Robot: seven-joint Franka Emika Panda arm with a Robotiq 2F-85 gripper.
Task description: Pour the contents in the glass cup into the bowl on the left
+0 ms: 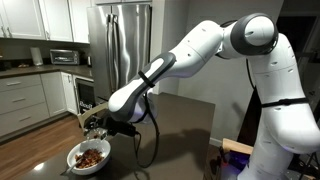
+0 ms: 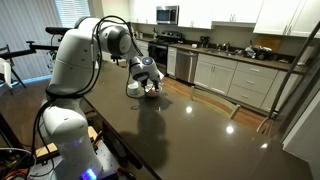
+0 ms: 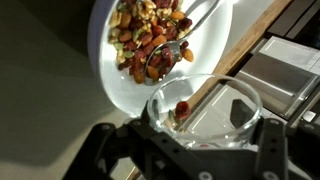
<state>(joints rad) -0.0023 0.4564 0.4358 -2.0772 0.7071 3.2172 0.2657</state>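
Observation:
My gripper (image 3: 205, 135) is shut on the clear glass cup (image 3: 205, 110), held tipped just above the near rim of the white bowl (image 3: 225, 30). One reddish bit (image 3: 181, 108) still clings inside the cup. The bowl holds a heap of reddish-brown food bits (image 3: 145, 35) and a metal utensil (image 3: 175, 45). In an exterior view the bowl (image 1: 89, 157) sits on the table's near corner with the gripper (image 1: 100, 128) right above it. In an exterior view, the gripper and cup (image 2: 147, 86) hang over the bowl at the table's far end.
The dark table (image 2: 170, 130) stretches towards the camera. Its edge (image 3: 240, 50) runs beside the bowl. Kitchen cabinets (image 2: 240, 75), a stove and a steel fridge (image 1: 125, 45) stand beyond the table. The robot's base (image 2: 65, 140) stands at the table's side.

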